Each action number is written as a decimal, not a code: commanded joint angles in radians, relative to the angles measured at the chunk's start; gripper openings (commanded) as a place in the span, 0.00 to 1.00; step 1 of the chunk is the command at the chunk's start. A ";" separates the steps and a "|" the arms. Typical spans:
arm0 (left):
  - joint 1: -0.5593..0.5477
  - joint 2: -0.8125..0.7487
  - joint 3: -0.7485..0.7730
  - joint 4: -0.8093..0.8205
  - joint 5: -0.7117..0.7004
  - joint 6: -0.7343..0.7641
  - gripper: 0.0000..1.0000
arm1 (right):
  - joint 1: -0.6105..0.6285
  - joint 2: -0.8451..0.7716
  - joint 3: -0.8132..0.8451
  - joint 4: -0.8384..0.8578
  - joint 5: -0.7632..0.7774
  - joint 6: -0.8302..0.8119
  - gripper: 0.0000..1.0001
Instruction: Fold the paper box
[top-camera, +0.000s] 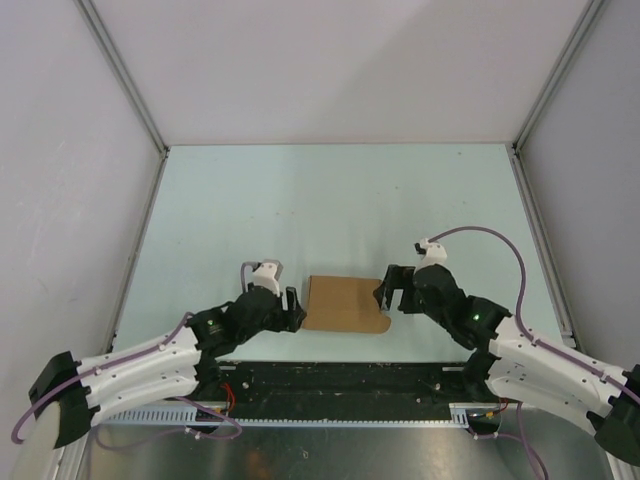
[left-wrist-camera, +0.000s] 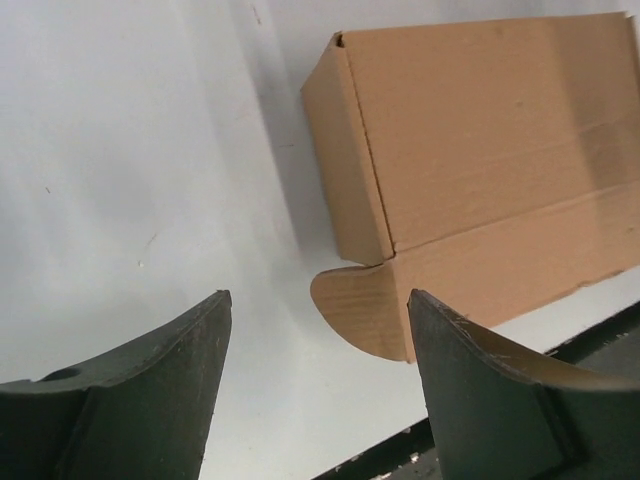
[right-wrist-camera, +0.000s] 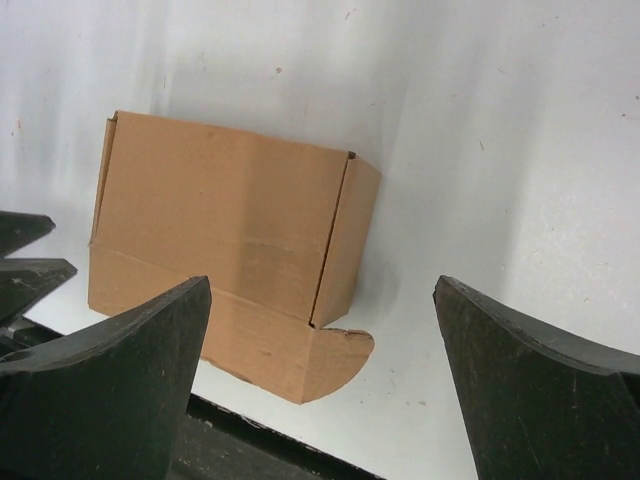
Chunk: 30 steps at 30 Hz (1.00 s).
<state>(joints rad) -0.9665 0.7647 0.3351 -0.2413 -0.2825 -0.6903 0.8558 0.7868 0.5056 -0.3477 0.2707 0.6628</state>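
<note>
The paper box (top-camera: 343, 303) is a brown cardboard box lying on the pale table near its front edge, with a front flap ending in rounded tabs (top-camera: 378, 325). My left gripper (top-camera: 292, 306) is open and empty just left of the box, apart from it. My right gripper (top-camera: 390, 291) is open and empty just right of it. In the left wrist view the box (left-wrist-camera: 480, 150) lies ahead and to the right of the open gripper (left-wrist-camera: 320, 300). In the right wrist view the box (right-wrist-camera: 220, 220) lies ahead and to the left of the open gripper (right-wrist-camera: 322, 285).
A black strip (top-camera: 340, 380) runs along the table's near edge, just in front of the box. White walls with metal frame posts (top-camera: 125, 75) enclose the table on three sides. The left gripper's fingers (right-wrist-camera: 30, 260) show at the left edge of the right wrist view.
</note>
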 joint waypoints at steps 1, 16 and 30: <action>-0.008 0.045 0.038 0.030 -0.026 -0.050 0.76 | 0.006 0.026 0.010 0.027 0.044 0.086 1.00; -0.086 -0.090 -0.015 0.076 -0.024 -0.054 0.75 | 0.111 0.069 -0.033 -0.001 0.055 0.215 0.90; -0.146 0.088 0.042 0.102 -0.040 -0.061 0.75 | 0.167 0.117 -0.039 0.016 0.048 0.261 0.77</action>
<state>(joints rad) -1.0958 0.8257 0.3351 -0.1795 -0.3046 -0.7345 1.0111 0.8860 0.4660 -0.3672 0.3023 0.8932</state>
